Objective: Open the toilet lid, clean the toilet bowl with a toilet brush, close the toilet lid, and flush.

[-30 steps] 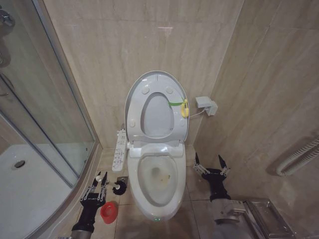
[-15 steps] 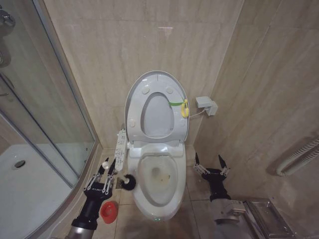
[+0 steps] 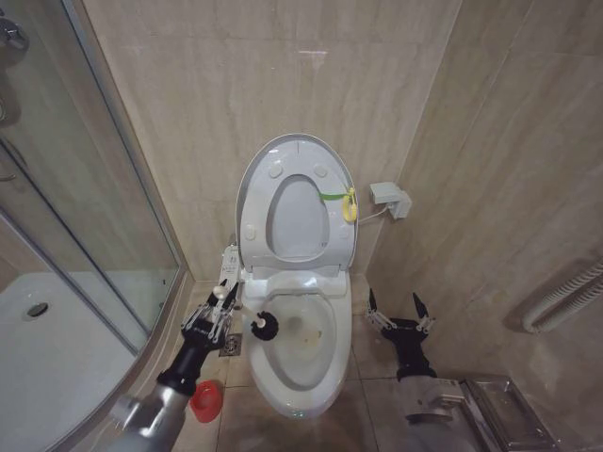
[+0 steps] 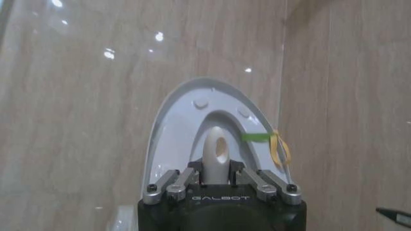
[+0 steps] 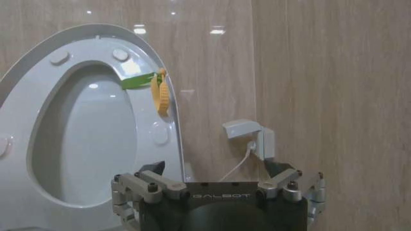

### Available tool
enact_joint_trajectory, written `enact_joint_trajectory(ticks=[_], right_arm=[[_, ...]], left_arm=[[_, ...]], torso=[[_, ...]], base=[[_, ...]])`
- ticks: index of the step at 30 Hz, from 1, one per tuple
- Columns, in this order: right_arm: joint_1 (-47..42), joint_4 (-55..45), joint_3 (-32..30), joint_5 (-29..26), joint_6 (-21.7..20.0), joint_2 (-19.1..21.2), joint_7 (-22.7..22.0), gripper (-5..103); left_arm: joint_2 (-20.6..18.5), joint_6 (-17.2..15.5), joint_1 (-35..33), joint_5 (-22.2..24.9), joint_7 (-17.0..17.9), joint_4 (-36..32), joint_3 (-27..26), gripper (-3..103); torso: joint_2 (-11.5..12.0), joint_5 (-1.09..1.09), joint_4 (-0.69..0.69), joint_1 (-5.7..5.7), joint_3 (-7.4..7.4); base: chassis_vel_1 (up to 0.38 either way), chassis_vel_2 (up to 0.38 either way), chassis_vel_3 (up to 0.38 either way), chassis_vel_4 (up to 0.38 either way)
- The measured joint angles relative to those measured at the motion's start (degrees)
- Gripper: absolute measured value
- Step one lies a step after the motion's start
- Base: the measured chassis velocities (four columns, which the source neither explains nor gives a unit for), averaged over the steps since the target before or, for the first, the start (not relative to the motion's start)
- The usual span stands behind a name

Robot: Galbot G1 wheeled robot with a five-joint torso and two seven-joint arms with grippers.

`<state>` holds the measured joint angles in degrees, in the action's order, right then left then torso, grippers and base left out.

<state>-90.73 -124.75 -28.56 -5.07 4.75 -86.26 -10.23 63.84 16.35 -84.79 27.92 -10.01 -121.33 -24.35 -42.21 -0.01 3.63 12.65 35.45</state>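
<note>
The toilet lid [image 3: 300, 153] stands raised against the wall, with the seat ring up against it. Below lies the open toilet bowl [image 3: 303, 363], brownish stains inside. My left gripper [image 3: 217, 314] is shut on the white handle of the toilet brush [image 3: 263, 327], whose dark head hangs over the bowl's left rim. In the left wrist view the handle's end [image 4: 216, 154] sticks out between the shut fingers [image 4: 184, 178], facing the lid [image 4: 186, 106]. The red holder cup [image 3: 205, 400] sits on the floor to the left. My right gripper [image 3: 398, 315] hovers open, right of the toilet.
A curved glass shower screen [image 3: 89, 235] and white shower tray [image 3: 47, 358] take up the left. A control panel [image 3: 228, 273] hangs at the toilet's left, a floor drain [image 3: 232, 347] below it. A wall box [image 3: 389, 199], a hose [image 3: 565, 297] and a metal fitting [image 3: 499, 410] are on the right.
My left arm has carried the brush forward and to the right, from beside the red cup to the bowl's left rim. The right arm has stayed put.
</note>
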Motion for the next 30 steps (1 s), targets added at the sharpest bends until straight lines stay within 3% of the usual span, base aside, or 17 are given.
enact_joint_trajectory(ticks=[7, 13, 20, 30], right_arm=[[0.0, 0.0, 0.0, 0.0, 0.0, 0.0, 0.0, 100], [0.0, 0.0, 0.0, 0.0, 0.0, 0.0, 0.0, 100], [0.0, 0.0, 0.0, 0.0, 0.0, 0.0, 0.0, 100], [0.0, 0.0, 0.0, 0.0, 0.0, 0.0, 0.0, 100]], left_arm=[[-3.5, 0.1, 10.4, 3.2, -1.0, 9.7, 7.5, 25], [-3.9, 0.2, 17.2, 4.3, -1.8, 17.3, 14.5, 25], [-1.1, 2.2, 28.2, 4.3, -3.2, 29.2, 22.9, 25], [3.7, 4.6, 38.8, 3.6, -4.1, 42.0, 29.5, 25]], torso=[[0.0, 0.0, 0.03, 0.0, 0.0], [0.0, 0.01, 0.02, 0.0, 0.0], [0.0, 0.01, 0.03, 0.0, 0.0], [0.0, 0.03, 0.02, 0.0, 0.0]], base=[[0.0, 0.0, 0.0, 0.0], [0.0, 0.0, 0.0, 0.0], [0.0, 0.0, 0.0, 0.0], [0.0, 0.0, 0.0, 0.0]])
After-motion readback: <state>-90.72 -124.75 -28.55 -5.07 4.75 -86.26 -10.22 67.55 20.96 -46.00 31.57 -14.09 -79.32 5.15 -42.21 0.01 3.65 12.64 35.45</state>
